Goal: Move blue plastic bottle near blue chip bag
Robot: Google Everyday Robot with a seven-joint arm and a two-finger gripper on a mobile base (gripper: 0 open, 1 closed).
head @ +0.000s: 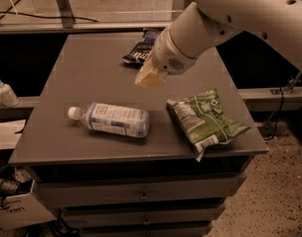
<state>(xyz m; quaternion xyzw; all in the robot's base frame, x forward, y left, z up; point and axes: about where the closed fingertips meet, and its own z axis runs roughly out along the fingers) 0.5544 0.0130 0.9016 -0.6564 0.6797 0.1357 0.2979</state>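
Gripper hangs in the air over the middle of the grey table, at the end of the thick white arm that reaches in from the upper right. It carries nothing and touches nothing. Whether it is spread or pressed together cannot be told, since its tan tip reads as one block from this angle.

Just behind it, toward the far edge of the table, lies the blue chip bag, dark with white lettering, its right part hidden by the wrist. In front of the gripper and to its left, well apart from the chip bag, the blue plastic bottle lies on its side near the front edge, white cap pointing left. To the right of the bottle, not touching it, a green and white snack bag rests at the front right corner, one end hanging over the edge.

Drawers sit below the tabletop. Off the table at far left stands a small white pump bottle on a low ledge.
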